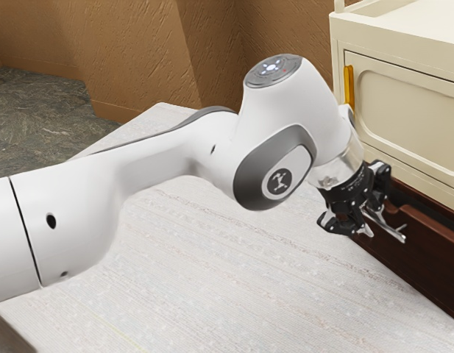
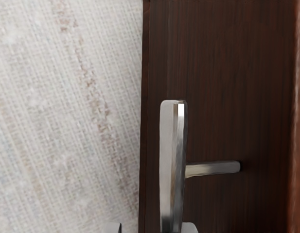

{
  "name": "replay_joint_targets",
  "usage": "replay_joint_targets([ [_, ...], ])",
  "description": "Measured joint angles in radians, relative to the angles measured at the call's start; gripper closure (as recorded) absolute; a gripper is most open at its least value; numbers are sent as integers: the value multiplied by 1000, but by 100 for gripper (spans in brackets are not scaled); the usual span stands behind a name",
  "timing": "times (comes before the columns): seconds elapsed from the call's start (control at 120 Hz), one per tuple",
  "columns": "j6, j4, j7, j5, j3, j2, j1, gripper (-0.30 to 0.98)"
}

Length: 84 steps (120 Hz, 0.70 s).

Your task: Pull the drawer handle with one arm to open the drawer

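The black gripper (image 1: 375,219) is beside the dark brown drawer front (image 1: 431,266) in the exterior view, with the silver handle (image 1: 393,229) at its fingers. Seen from the hand, the gripper (image 2: 152,228) stands open, one fingertip on each side of the handle bar (image 2: 171,155). The bar is close to one fingertip, while a gap separates it from the other. A short post joins the bar to the drawer front (image 2: 222,97). A dark recess lies behind the front's reddish upper edge; how far out the drawer stands, I cannot tell.
Above the drawer is a cream cabinet (image 1: 414,110) with a closed panel door and a yellow handle (image 1: 349,87). A pale woven surface (image 1: 249,287) spreads below the arm and along the drawer front. Brown textured walls (image 1: 138,51) stand behind.
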Motion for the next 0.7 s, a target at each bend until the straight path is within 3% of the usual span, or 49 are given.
replay_joint_targets([
  [0.7,-2,-131,34,3,6,-106,4,78],
])
